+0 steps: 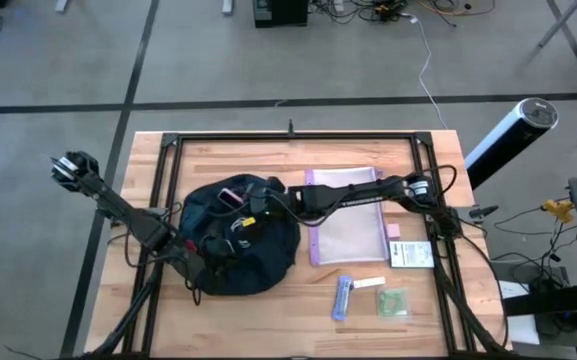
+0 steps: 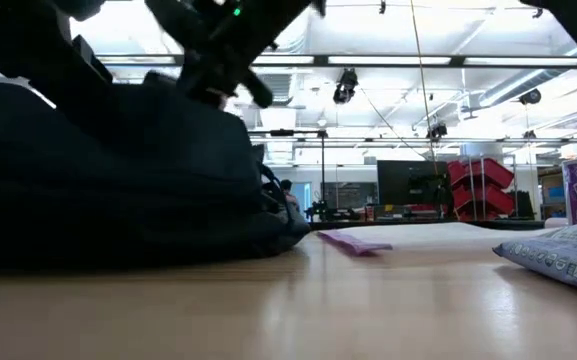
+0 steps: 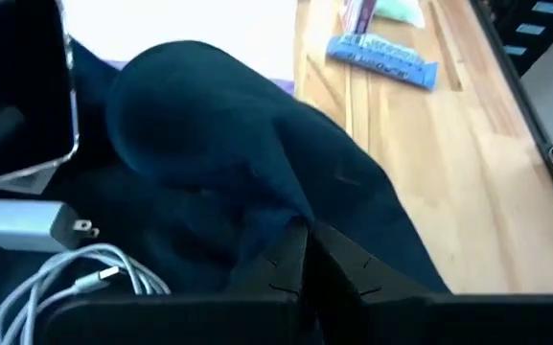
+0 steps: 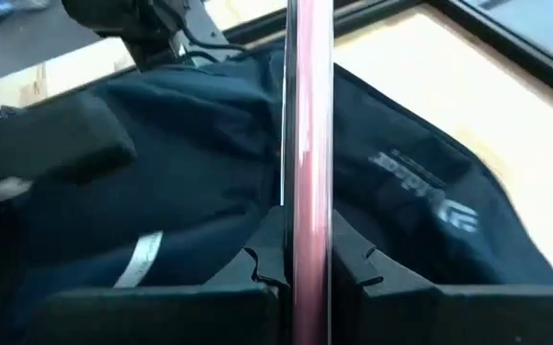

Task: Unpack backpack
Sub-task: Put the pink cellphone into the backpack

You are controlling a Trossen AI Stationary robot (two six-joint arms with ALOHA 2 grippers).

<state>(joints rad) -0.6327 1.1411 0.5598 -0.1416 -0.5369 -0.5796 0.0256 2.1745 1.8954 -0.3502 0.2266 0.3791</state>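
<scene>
From above, the backpack (image 1: 238,238) sits left of centre on the bench (image 1: 148,170), and both my arms meet over it. My right fingers (image 1: 236,196) are at its far upper edge, clamped on a thin pink-edged slab, a phone or small tablet by the look of it (image 1: 231,194). My left fingers (image 1: 211,262) are pinched on the fabric at the pack's near left side, so the left arm pins the bag while the right draws out. Already on the bench to the right: a clear purple-edged pouch (image 1: 346,222), a blue packet (image 1: 342,296), a green packet (image 1: 393,303).

Level with the bench, the backpack (image 2: 118,180) fills the left half, arms dropping in from above; which is which I cannot say here, and the mouth is hidden.

Left wrist: my fingers (image 3: 307,251) closed on dark cloth; a white charger (image 3: 29,225) and its cable (image 3: 75,283) lie inside the open pack.

Right wrist: my fingers (image 4: 307,257) grip the slab (image 4: 308,125) edge-on, its long axis running straight away from me. Its far end is cut off, so how much is still inside I cannot tell.
</scene>
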